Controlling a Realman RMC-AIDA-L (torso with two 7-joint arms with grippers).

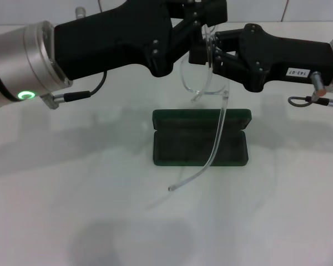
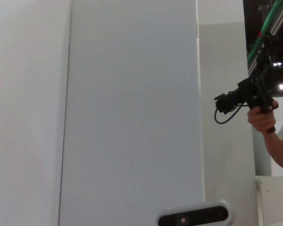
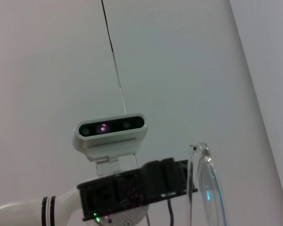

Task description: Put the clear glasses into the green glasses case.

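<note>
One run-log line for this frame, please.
phase: glasses aloft | left claw: on clear glasses | right claw: on glasses | temple: hanging over green glasses case | case: open on table, empty

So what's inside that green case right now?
Nothing yet: the open case shows only dark lining. The glasses hang above it, held between both grippers, left and right; one arm crosses in front.
</note>
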